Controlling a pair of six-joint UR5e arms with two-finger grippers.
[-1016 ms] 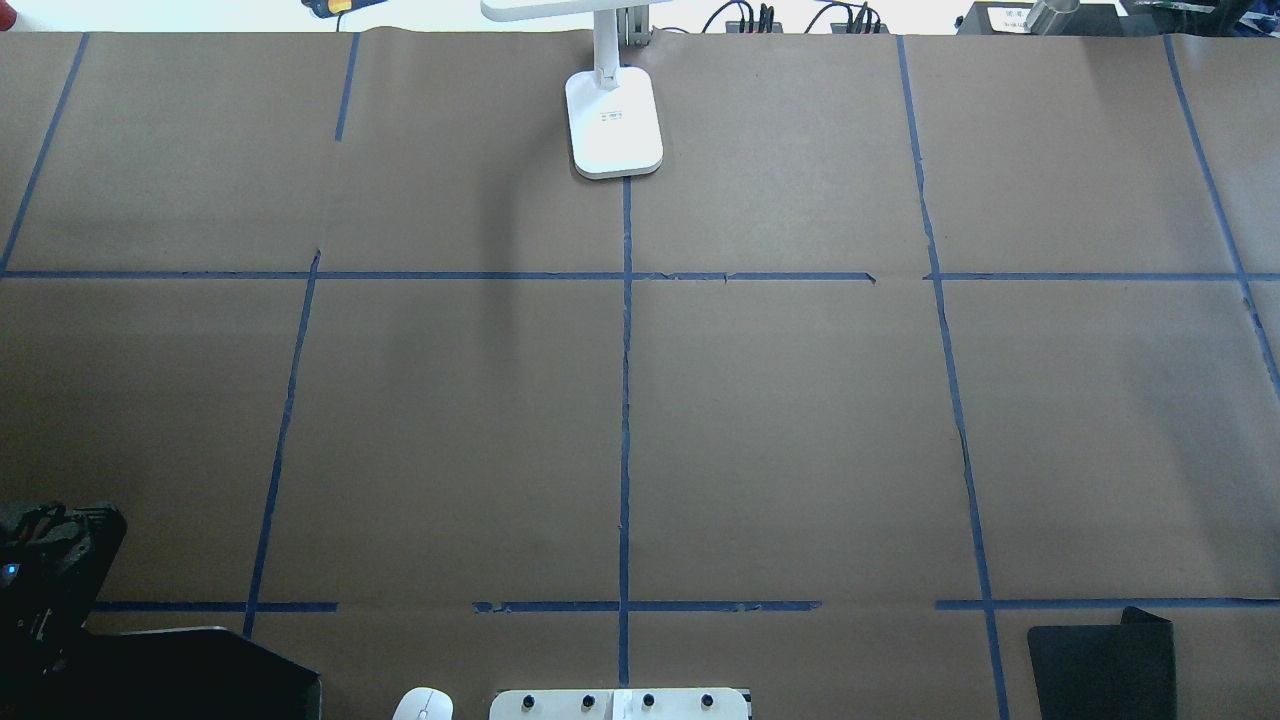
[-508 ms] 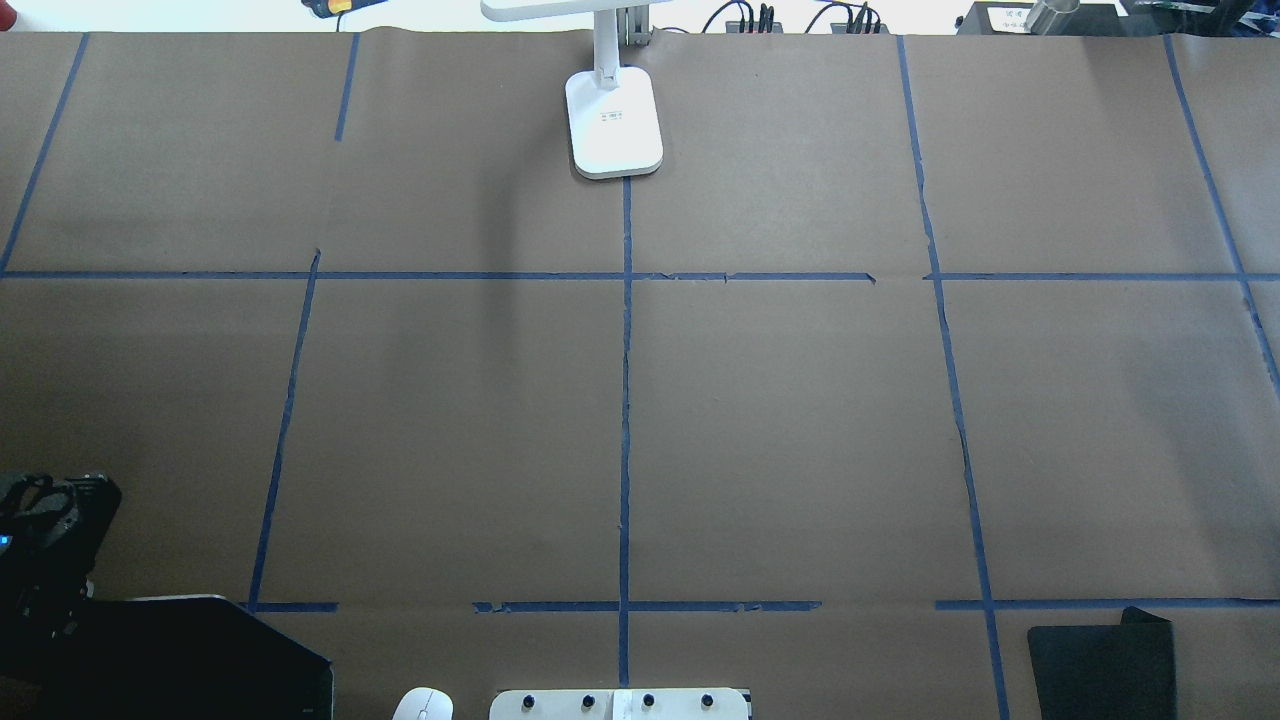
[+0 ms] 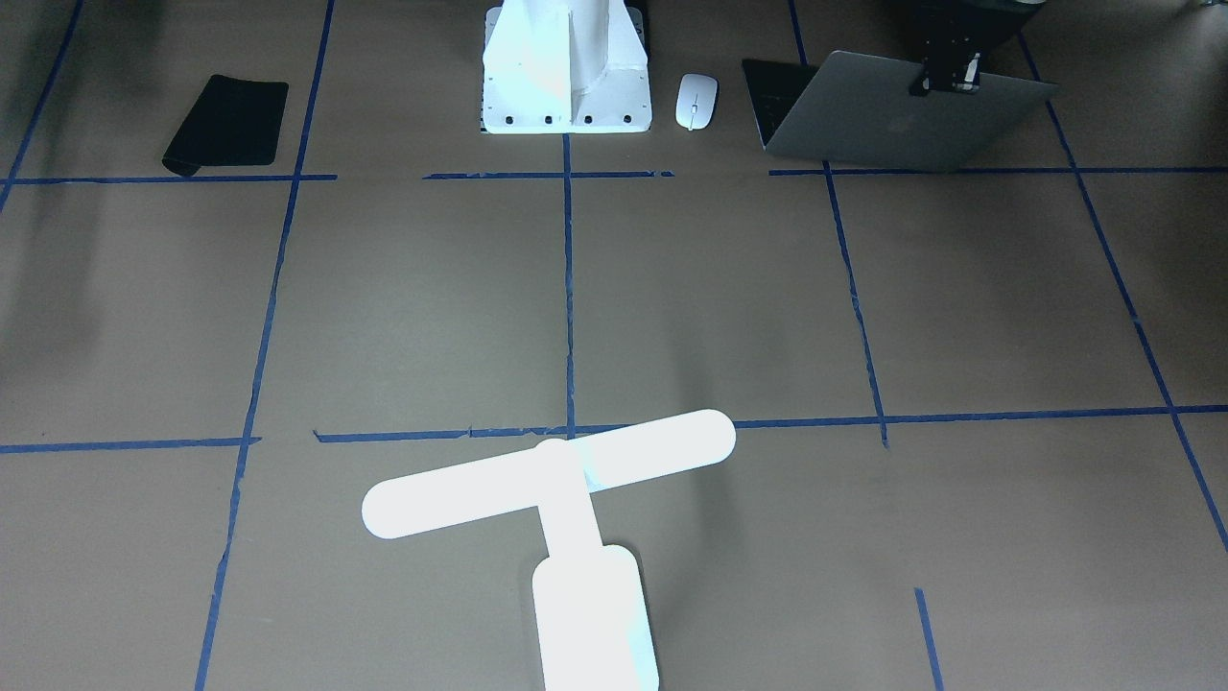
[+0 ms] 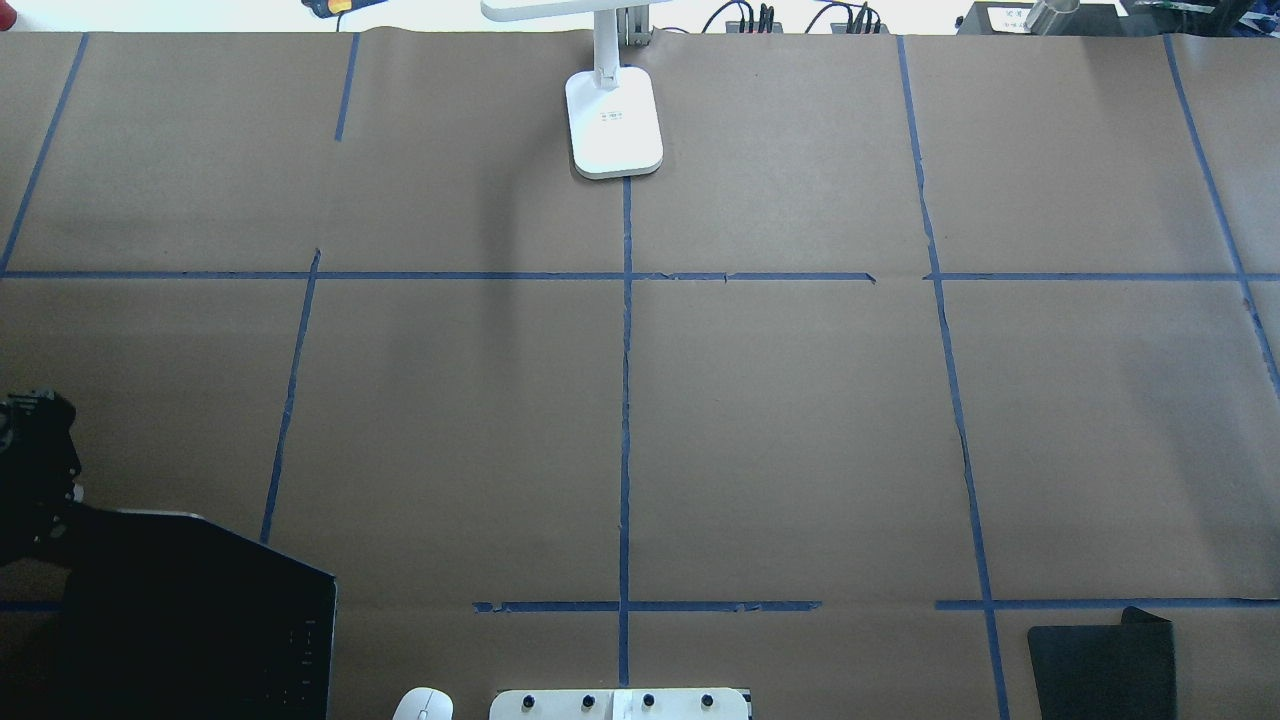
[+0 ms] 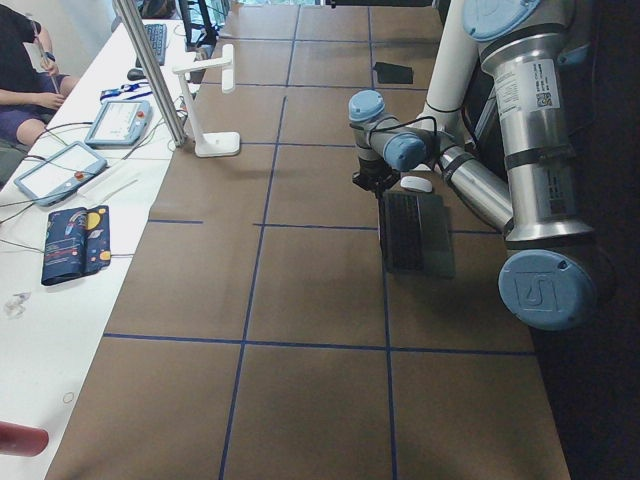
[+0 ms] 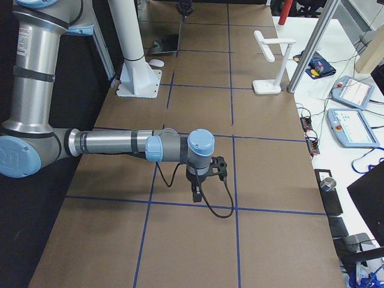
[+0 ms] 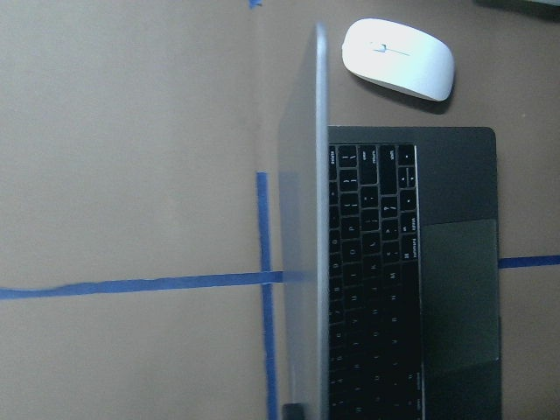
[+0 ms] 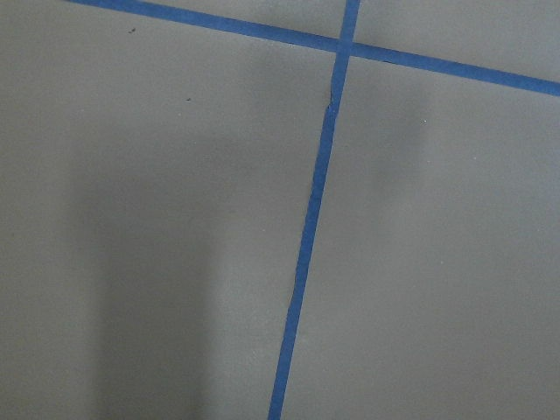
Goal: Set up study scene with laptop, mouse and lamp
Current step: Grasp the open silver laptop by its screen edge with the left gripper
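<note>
The laptop point(image 3: 892, 120) stands half open at the near left of the table, its lid tilted up and its dark keyboard point(image 7: 372, 280) showing. My left gripper point(image 3: 945, 82) is shut on the top edge of the lid. The white mouse point(image 3: 696, 100) lies just beside the laptop; it also shows in the left wrist view point(image 7: 398, 57). The white lamp point(image 4: 613, 120) stands at the far middle of the table. My right gripper point(image 6: 196, 193) hangs low over bare paper at the right end; it is open.
A flat black mat point(image 4: 1100, 665) lies at the near right. The white bolted bracket point(image 4: 620, 705) sits at the near middle, next to the mouse. Blue tape lines divide the brown paper. Operator desks with devices point(image 6: 348, 120) line the far side.
My left gripper has moved away from the robot's base with the lid edge in it, and the laptop lid has swung further open. The keyboard now shows.
</note>
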